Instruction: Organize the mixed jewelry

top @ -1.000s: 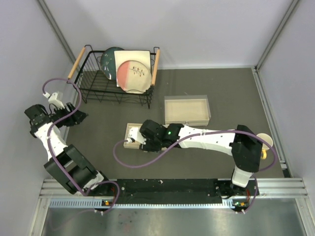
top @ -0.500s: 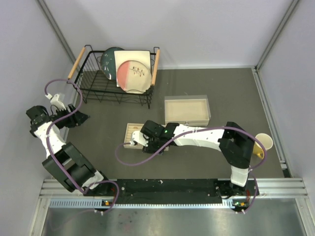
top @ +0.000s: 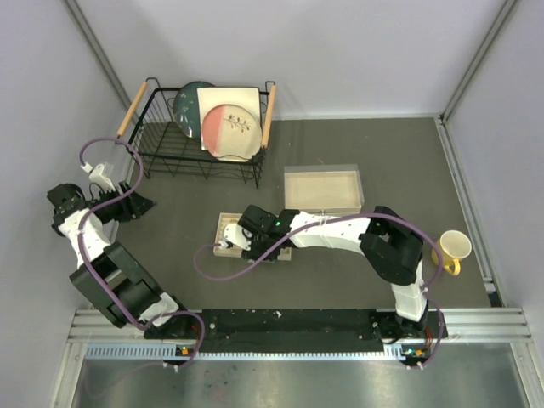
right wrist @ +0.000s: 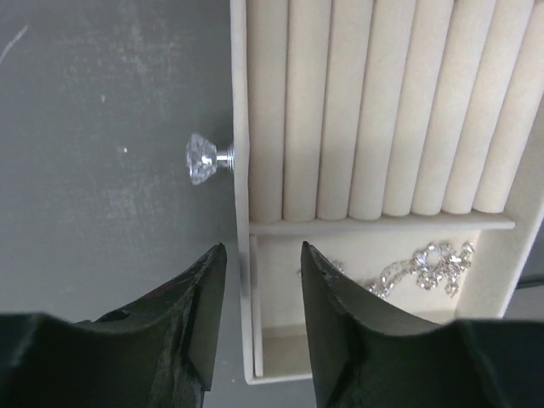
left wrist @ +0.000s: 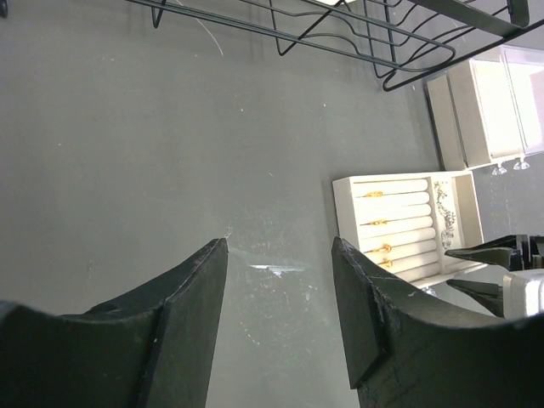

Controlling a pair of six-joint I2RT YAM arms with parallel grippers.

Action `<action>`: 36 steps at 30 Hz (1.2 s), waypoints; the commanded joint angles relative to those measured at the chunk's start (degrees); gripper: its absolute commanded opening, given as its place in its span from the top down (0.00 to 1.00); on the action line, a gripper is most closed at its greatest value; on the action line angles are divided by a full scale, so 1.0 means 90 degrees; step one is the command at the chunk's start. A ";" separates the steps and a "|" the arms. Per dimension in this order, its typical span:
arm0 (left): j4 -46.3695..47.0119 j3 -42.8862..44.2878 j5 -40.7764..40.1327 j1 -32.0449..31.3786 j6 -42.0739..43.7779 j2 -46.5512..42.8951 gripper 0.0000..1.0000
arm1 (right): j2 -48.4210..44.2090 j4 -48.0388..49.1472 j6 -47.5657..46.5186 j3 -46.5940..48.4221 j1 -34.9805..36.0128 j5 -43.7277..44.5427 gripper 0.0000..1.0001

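Down astride the knob-side wall of the tray (right wrist: 240, 102), the right pincer (right wrist: 263, 255) is closing, still empty. The silver chain (right wrist: 408, 265) is lying in the narrow compartment just beside its tips. Gripping the tray's wall is probably next. The left pincer (left wrist: 279, 255) is hanging wide and empty.

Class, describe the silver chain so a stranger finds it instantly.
In front of the black wire dish rack lies a beige jewelry tray. Its narrow compartment beside the padded rolls holds the chain: sparkling silver, unlike the gold rings.
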 commanded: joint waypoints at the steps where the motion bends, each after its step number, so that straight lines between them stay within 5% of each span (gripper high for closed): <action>1: -0.0037 0.0153 0.0290 0.0040 0.0203 0.0058 0.43 | 0.0264 0.0220 -0.0025 0.0352 -0.0049 -0.0219 0.64; 6: -0.0037 0.0056 0.0271 -0.0048 0.0261 0.0028 0.43 | 0.0333 0.0230 0.0092 0.0236 -0.0039 -0.0249 0.90; 11: 0.0245 0.0095 0.0242 -0.0331 -0.0099 -0.0030 0.43 | 0.0128 0.0220 0.0121 -0.0008 -0.0039 -0.0229 0.99; 22: 0.1593 0.0192 -0.1037 -0.2838 -0.1416 -0.0480 0.43 | -0.1522 -0.0687 0.0199 -0.0545 -0.0030 -0.0239 1.00; 36: 0.1809 0.2818 -0.1760 -0.5300 -0.2824 0.1628 0.42 | -0.3933 -0.1889 -0.0152 -0.2214 0.0029 0.0306 1.00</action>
